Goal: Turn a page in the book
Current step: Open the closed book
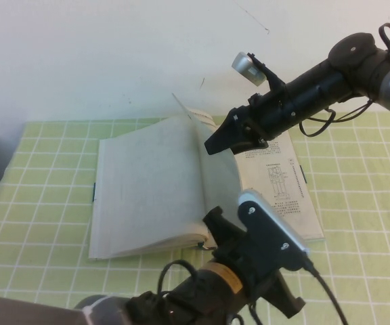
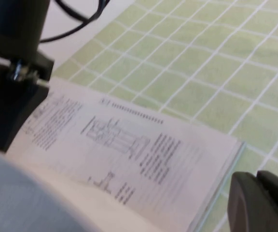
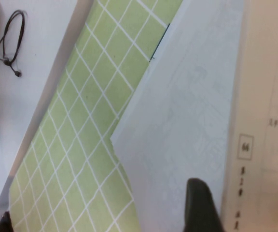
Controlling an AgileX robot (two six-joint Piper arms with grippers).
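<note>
Book (image 1: pixel 147 196) pages lie open on the green gridded mat (image 1: pixel 39 203) that covers the desk, the left leaf broad and pale, its print too faint to read from the high view. Near the spine, the page (image 1: pixel 215 169) stands partly lifted, curving up from the gutter, neither flat on the left stack nor on the right. Right of it, the right-hand leaf shows a small machine diagram and columns of Chinese text.

At the near edge of the book, the left tool (image 1: pixel 215 223) sits just beside the lower end of the spine; whether its fingers are apart or together I cannot tell. Only the left wrist view gives the right-hand leaf up close: a diagram, blocks of text, and the leaf's outer corner over the mat, with one dark finger (image 2: pixel 255 203) at the frame's corner.

Farther right, the right tool (image 1: pixel 232 139) reaches in from the far right and hangs over the top of the right-hand leaf, just beside the lifted page. Its jaws stand wide and grip nothing. The right wrist view alone shows the pale sheet from above against the mat, a thin dark blue cover edge (image 3: pixel 159 42), and a boxed page number on the adjoining leaf.
</note>
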